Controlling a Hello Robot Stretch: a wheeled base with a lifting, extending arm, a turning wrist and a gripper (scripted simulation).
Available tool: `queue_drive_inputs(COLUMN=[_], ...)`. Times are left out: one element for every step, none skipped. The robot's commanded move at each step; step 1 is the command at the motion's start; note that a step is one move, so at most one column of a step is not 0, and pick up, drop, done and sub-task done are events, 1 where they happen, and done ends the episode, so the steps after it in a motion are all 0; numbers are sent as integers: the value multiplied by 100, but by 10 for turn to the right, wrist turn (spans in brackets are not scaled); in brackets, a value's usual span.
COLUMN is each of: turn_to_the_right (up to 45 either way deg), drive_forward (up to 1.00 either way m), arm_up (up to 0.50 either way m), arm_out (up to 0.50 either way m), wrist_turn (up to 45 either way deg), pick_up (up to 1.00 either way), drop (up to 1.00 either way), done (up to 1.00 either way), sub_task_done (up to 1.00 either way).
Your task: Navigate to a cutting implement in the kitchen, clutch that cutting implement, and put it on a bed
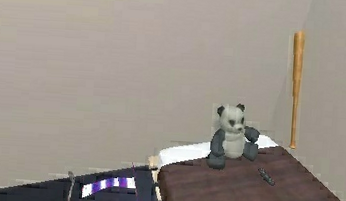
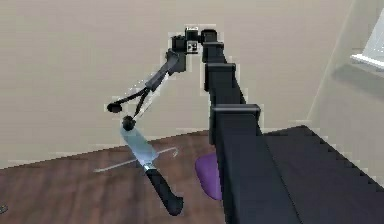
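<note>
Arm side view: gripper (image 2: 122, 108) holds the knife (image 2: 143, 158), which hangs clear, apparently over the bed (image 1: 226, 190). Release here drops it onto the bed; toy panda (image 1: 232, 134) on the bed sits out of the way.

On the bed (image 1: 225, 192) the near cover lies free; a panda (image 1: 233, 135) sits at its far end, a small dark thing (image 1: 266, 176) right of it. A bat (image 1: 296, 86) leans in the far right corner. A flat dark surface (image 1: 95, 189) lies left of the bed.
</note>
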Motion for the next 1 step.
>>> queue_drive_inputs(turn_to_the_right=[0], drive_forward=[0], arm_up=[0], arm_out=[0], wrist_turn=[390], pick_up=[0], drop=[0], done=[0], sub_task_done=[0])
